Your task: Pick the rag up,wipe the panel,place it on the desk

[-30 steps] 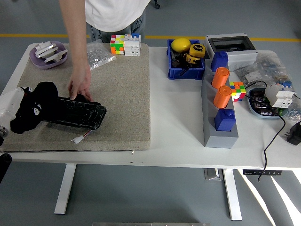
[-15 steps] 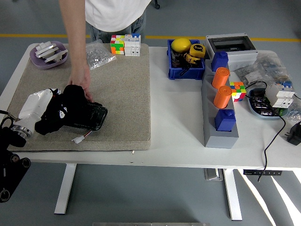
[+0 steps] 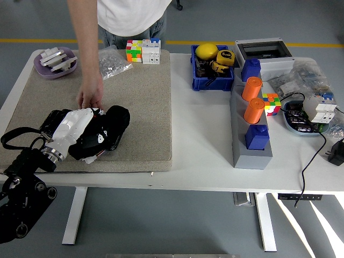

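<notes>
A white table (image 3: 204, 161) seen from above, with a beige mat (image 3: 140, 97) covering its left half. The robot's left hand (image 3: 80, 129), white-shelled on a black arm entering from the lower left, lies across a black panel (image 3: 51, 121) on the mat. Its fingers are closed on a black rag (image 3: 110, 126), pressing it against the panel's right end. Half a second ago the rag sat near the panel's middle, and a second ago at its far left end — the hand and rag have swept steadily rightward along the panel, whose left part now shows uncovered behind the wrist. A small white connector (image 3: 90, 158) on a wire pokes out by the mat's front edge.

A person in a white shirt stands at the far side; the person's hand (image 3: 90, 98) reaches down and touches the panel's far edge, in much the same spot as in both earlier views.

Elsewhere nothing has moved: a purple dish (image 3: 54, 62) at the mat's far left corner, a plastic bag of small parts (image 3: 112, 62), colourful puzzle cubes (image 3: 143, 51), a blue bin (image 3: 212, 70) holding yellow tools, and a grey tray (image 3: 250, 129) with orange cylinders and blue blocks. The right hand is out of view.
</notes>
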